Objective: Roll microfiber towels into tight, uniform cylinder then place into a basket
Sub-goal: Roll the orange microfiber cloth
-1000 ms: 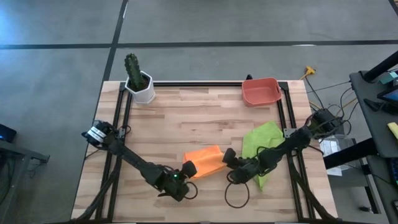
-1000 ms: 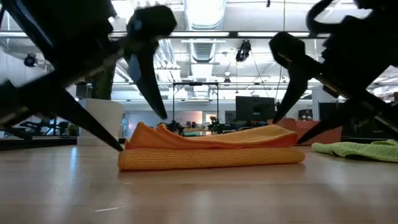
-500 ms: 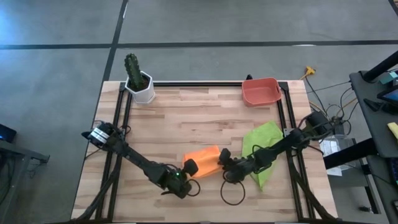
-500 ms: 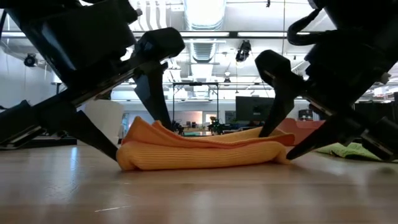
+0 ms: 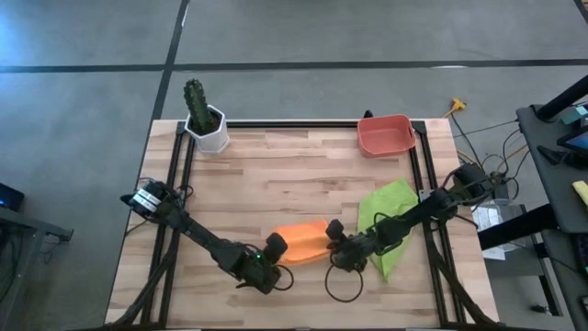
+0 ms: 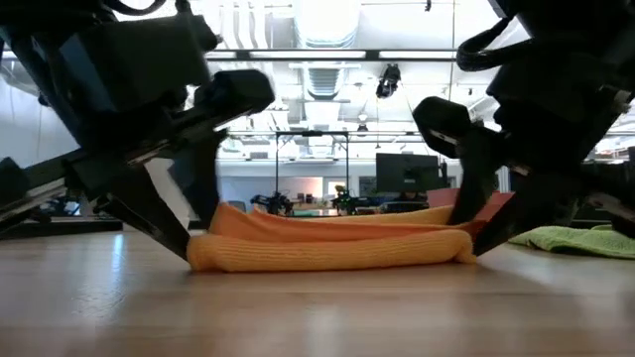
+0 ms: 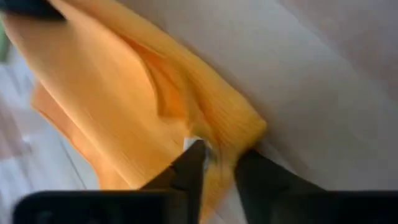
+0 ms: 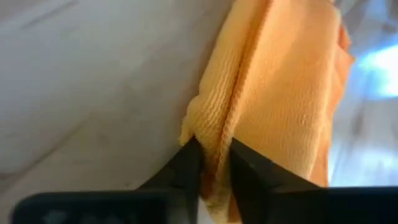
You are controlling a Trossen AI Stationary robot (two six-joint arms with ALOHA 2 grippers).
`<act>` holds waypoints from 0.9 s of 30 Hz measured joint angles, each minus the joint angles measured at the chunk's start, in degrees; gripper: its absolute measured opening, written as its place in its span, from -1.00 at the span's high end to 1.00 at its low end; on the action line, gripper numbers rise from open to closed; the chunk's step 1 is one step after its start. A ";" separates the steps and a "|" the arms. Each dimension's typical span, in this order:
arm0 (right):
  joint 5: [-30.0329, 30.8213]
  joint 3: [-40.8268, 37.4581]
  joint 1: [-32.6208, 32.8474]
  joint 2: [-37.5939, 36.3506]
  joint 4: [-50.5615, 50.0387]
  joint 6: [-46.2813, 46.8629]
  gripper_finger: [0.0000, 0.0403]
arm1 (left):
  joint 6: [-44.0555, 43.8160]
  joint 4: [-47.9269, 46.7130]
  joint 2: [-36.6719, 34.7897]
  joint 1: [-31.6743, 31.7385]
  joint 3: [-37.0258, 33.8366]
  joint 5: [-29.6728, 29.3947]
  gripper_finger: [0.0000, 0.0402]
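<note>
Orange towel (image 5: 303, 241) lies folded near the bench's (image 5: 294, 175) front edge, left claw (image 5: 275, 248) clamped on its left end, right claw (image 5: 333, 246) clamped on its right end. Green towel (image 5: 386, 210) lies loose near the right edge, just beside the orange one. Basket (image 5: 385, 135) sits at the back right corner, cactus pot (image 5: 208, 124) at the back left.

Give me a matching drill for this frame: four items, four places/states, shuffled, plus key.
Items:
1. orange towel
2. green towel
3. basket
4. cactus pot

Places/states:
A. far right corner of the table
B. far left corner of the table
C. pinched at both ends by the left tool and right tool
D. lying loose beside the right arm

Pairs: 1-C, 2-D, 3-A, 4-B
</note>
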 joint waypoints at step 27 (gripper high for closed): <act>-32.08 -1.89 -11.73 -5.36 2.57 26.06 0.93 | -12.23 9.07 -14.62 -0.59 -0.38 -0.86 0.95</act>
